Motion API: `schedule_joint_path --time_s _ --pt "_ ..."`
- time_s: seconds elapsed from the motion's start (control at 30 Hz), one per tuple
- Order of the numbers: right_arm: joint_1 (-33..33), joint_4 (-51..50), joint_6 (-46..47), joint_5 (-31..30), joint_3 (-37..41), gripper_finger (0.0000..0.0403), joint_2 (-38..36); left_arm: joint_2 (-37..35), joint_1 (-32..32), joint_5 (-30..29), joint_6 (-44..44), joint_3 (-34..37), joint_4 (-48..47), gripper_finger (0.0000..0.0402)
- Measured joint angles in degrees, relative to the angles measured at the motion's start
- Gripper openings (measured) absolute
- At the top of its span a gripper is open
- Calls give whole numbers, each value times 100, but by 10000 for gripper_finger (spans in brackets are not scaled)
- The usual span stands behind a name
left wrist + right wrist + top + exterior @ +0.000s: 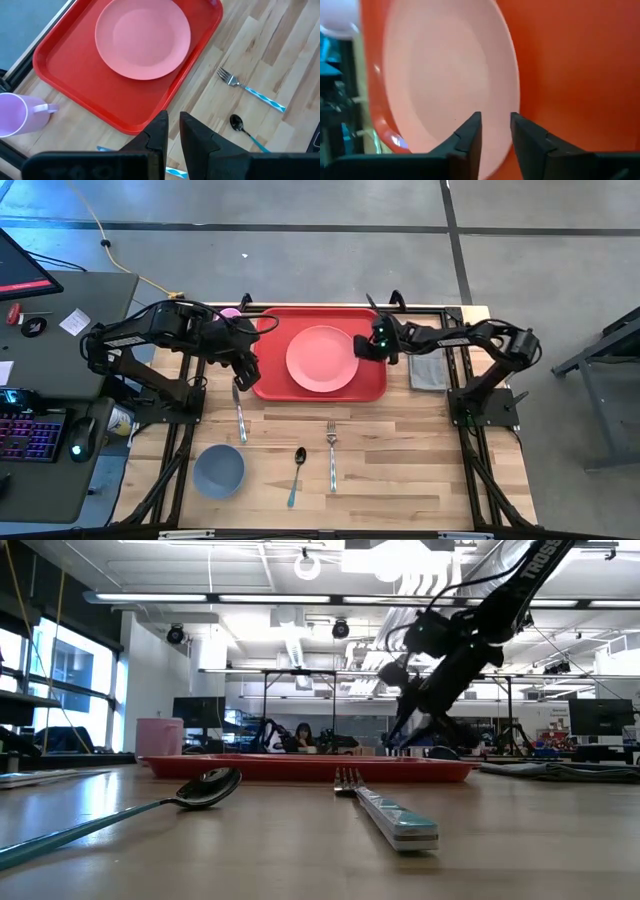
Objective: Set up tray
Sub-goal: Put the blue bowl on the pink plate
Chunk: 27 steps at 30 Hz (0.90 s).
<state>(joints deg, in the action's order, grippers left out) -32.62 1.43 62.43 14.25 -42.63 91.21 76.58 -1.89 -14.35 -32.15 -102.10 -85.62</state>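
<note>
Right hand [495, 131] hovering over plate [322, 358] on tray [270, 380], fingers parted, empty; risking nudging plate off-centre. Left hand [173, 135] empty, nearly closed.

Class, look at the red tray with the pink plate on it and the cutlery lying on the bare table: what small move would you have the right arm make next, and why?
Probably lift the right gripper clear of the plate. Its fingers stand slightly apart at the plate's rim, holding nothing, and the plate lies flat on the tray. The fork, spoon, knife and bowl lie off the tray.
</note>
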Motion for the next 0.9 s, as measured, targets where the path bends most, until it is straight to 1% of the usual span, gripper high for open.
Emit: schedule_joint_path --time_s 0.1,0.27,0.4,0.47,0.53,0.67,0.73,0.83,0.9 --pt "-71 66 -172 -183 -1 117 -249 0 0 0 -4 0 6 85" --pt "-178 80 -537 -98 0 144 -561 0 0 69 -22 0 -21 85" --pt "-124 332 -1104 167 -2 156 -875 0 0 570 297 4 -459 85" --pt "-46 324 -1237 269 -2 157 -1007 1 -4 802 494 82 -417 85" --pt "50 295 -1303 308 -2 157 -1108 -39 -1 1172 605 225 -436 85" --pt "258 311 -1465 311 -2 151 -1264 -111 -5 1706 880 751 -456 85" --pt "368 310 -1494 292 -2 147 -1297 -113 -82 1838 992 1137 -430 85" --pt "543 310 -1495 363 -2 142 -1300 -122 -268 1883 1222 1732 -441 86" --pt "661 295 -1540 433 -2 140 -1300 -119 -472 2013 1308 2154 -442 93"
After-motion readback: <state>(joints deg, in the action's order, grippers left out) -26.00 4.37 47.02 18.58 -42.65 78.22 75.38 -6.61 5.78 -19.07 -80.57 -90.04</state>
